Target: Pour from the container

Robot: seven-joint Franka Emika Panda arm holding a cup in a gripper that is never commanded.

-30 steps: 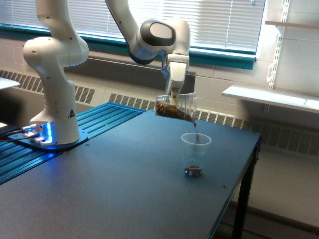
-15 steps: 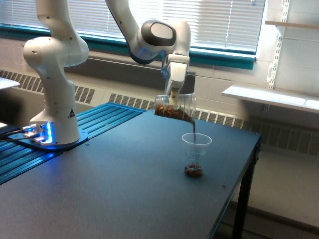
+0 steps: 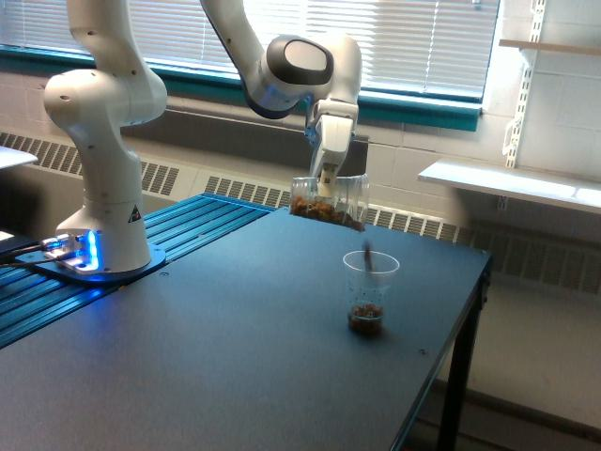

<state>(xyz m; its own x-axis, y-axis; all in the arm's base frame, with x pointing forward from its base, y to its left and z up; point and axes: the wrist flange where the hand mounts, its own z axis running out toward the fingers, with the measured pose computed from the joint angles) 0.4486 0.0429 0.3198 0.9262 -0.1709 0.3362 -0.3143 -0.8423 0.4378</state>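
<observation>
Clear container [image 3: 329, 201] tilted in hand [image 3: 326, 178] | cup [image 3: 368, 293] markings — seemingly illegible

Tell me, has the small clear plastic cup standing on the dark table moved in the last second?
No. The small clear cup stands at the same spot relative to the dark table's right edge; only the brown granules inside have risen.

I'm seeing the gripper [image 3: 328, 176] fingertips blurring into the container [image 3: 330, 202], so its grip is staying unclear. The arm [image 3: 230, 42] is running off the top edge. The smaller cup's [image 3: 369, 293] markings are reading too small.
</observation>
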